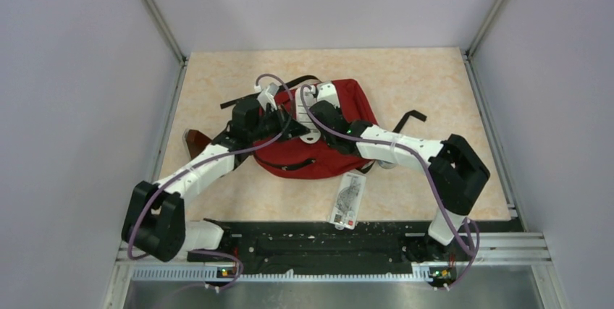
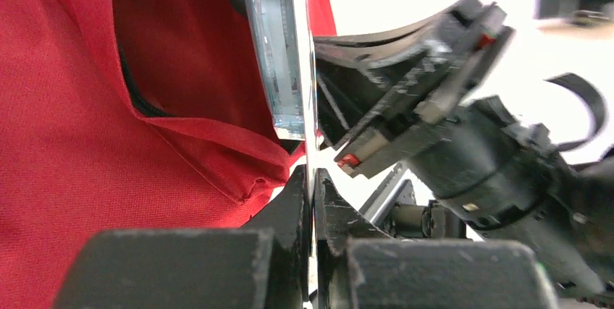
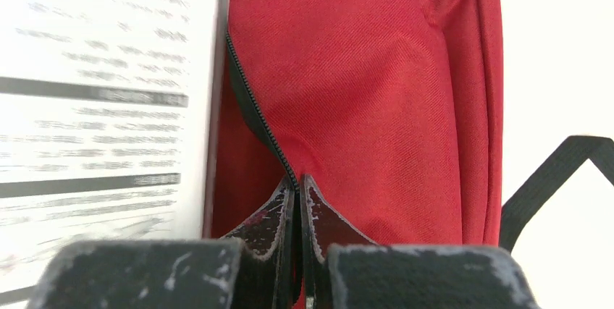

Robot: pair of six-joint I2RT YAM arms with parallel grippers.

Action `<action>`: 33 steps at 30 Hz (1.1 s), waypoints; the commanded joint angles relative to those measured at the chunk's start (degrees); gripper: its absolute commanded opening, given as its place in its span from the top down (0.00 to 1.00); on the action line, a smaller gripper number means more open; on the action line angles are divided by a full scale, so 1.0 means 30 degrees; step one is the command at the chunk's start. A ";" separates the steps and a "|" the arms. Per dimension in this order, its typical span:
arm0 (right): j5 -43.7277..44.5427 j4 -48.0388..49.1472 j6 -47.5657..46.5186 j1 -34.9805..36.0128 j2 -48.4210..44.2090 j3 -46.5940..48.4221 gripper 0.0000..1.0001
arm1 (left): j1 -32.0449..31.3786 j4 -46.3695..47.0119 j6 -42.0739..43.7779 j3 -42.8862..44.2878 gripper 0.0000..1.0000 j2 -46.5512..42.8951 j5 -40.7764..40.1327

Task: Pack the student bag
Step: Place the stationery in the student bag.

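The red student bag (image 1: 318, 151) lies in the middle of the table, its black zipper open. My left gripper (image 1: 282, 119) is shut on a thin flat clear-edged pack (image 2: 281, 48), seen edge-on in the left wrist view and held at the bag's opening (image 2: 166, 41). In that view the gripper (image 2: 313, 179) pinches the pack's lower edge. My right gripper (image 1: 316, 108) is shut on the bag's zipper edge (image 3: 253, 106), and in the right wrist view this gripper (image 3: 298, 182) holds the flap. The pack's white printed face (image 3: 94, 99) shows at the left there.
A second white printed pack (image 1: 348, 200) lies on the table in front of the bag, near the front rail. A small brown pouch (image 1: 194, 138) lies left of the bag by my left arm. Black strap ends (image 1: 410, 117) trail to the right and back left.
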 commanded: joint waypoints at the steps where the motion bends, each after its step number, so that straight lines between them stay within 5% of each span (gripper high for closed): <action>1: 0.0595 0.1321 0.0328 -0.0150 -0.1456 -0.0410 1.00 | 0.0211 0.1718 -0.1870 0.0224 1.00 0.2189 0.3018; 5: 0.1346 0.2131 0.0330 -0.0147 -0.1502 -0.0727 1.00 | 0.0198 0.2843 -0.3213 -0.0435 1.00 0.3734 0.4975; 12: 0.1346 0.2588 0.0310 -0.0145 -0.1906 -0.0886 1.00 | 0.0409 -0.0256 -0.2939 -0.0514 1.00 0.3981 0.4311; 33: -0.0292 0.7103 -0.1420 -0.0104 -0.3666 -0.3754 1.00 | 0.0896 0.1507 -0.8970 -0.1929 1.00 0.4583 0.3730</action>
